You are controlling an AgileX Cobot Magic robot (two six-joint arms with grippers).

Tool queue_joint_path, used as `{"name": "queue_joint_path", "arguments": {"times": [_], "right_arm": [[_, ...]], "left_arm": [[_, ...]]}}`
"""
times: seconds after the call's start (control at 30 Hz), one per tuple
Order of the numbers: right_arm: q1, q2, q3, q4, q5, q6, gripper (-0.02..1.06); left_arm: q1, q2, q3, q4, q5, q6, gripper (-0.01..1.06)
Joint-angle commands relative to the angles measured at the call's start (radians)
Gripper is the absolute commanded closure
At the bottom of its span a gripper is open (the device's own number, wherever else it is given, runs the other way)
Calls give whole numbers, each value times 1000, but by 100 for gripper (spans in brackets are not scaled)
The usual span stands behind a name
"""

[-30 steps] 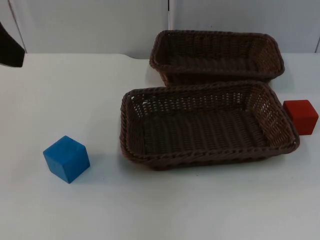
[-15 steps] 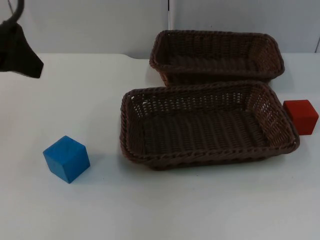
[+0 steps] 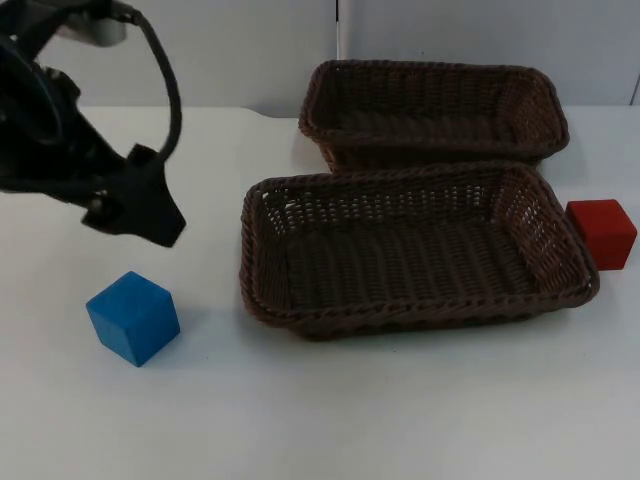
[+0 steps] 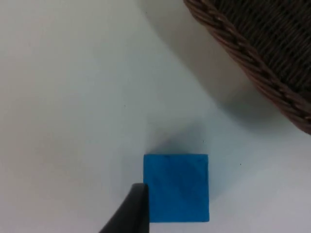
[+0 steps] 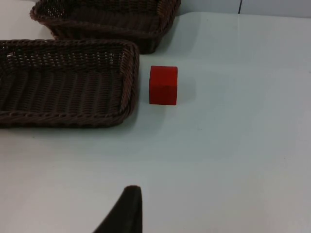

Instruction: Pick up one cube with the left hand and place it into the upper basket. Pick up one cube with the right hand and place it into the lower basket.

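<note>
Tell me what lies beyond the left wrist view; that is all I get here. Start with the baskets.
Observer: Two brown baskets; the upper basket stands behind the lower basket, both without cubes.
Operator: Report the other cube.
Observer: A red cube sits on the table just off the lower basket's right end.
Operator: Locate my left pincer.
Observer: The left pincer hangs above the blue cube, toward the wall.

The left arm reaches in from the left side and angles down over the table (image 3: pixel 330 420), its left gripper (image 3: pixel 150 215) hanging above the surface. The right gripper (image 5: pixel 127 213) hangs high, its arm waiting.
</note>
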Motion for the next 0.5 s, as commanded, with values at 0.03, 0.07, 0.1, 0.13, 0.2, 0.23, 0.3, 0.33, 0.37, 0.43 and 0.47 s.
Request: {"name": "queue_joint_path", "arguments": {"times": [0.03, 0.07, 0.1, 0.13, 0.2, 0.23, 0.3, 0.33, 0.37, 0.43, 0.47], "right_arm": [[-4, -3, 2, 6, -3, -3, -1], [-4, -3, 2, 6, -3, -3, -1], [-4, -3, 2, 6, -3, -3, -1], [-4, -3, 2, 6, -3, -3, -1], [-4, -3, 2, 6, -3, -3, -1], [-4, -3, 2, 6, -3, -3, -1], [-4, -3, 2, 6, -3, -3, -1], [-4, -3, 2, 6, -3, -3, -1], [-4, -3, 2, 6, -3, -3, -1], [-4, -3, 2, 6, -3, -3, -1], [-4, -3, 2, 6, -3, -3, -1]], "left_arm": [[-25, 33, -6, 16, -34, -1, 0], [-29, 46, -6, 16, -36, -8, 0], [-29, 59, -6, 20, -38, -18, 0], [-29, 75, -6, 31, -45, -31, 0], [-29, 106, -6, 69, -63, -71, 0], [-29, 106, -6, 69, -63, -71, 0], [-29, 133, -6, 99, -93, -99, 0], [-29, 141, -6, 100, -97, -102, 0], [-29, 159, -6, 101, -120, -104, 0], [-29, 165, -6, 101, -127, -104, 0], [-29, 178, -6, 101, -134, -104, 0]]}}
